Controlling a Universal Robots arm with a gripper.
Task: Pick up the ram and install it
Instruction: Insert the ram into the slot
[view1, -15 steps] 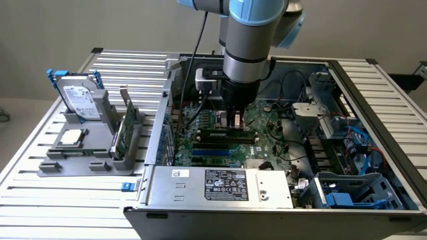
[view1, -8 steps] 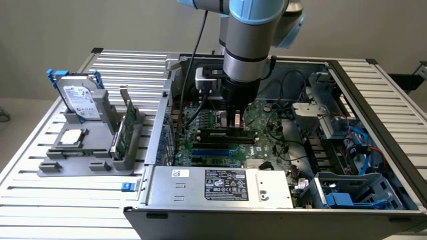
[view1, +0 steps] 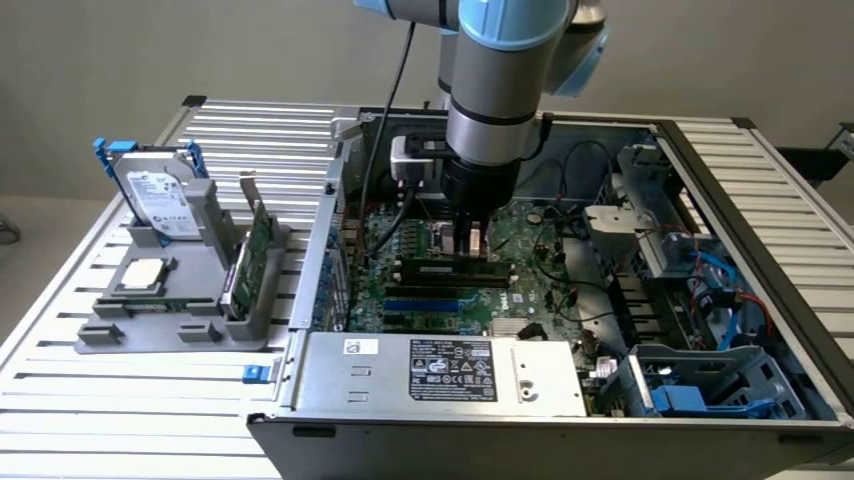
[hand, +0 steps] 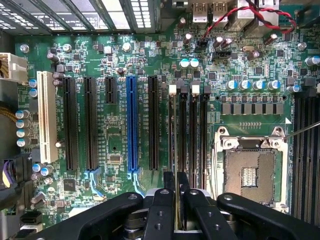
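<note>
Inside the open computer case (view1: 561, 428), the end effector (hand: 176, 177) hangs over the motherboard's (hand: 115, 140) memory slots (hand: 192, 130); its fingers are clamped on the ram (view1: 454, 268), held edge-down at one slot; whether seated, I cannot tell.

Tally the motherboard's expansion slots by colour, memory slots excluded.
white expansion slot: 1
blue expansion slot: 1
black expansion slots: 4, one of them short
Total: 6
</note>
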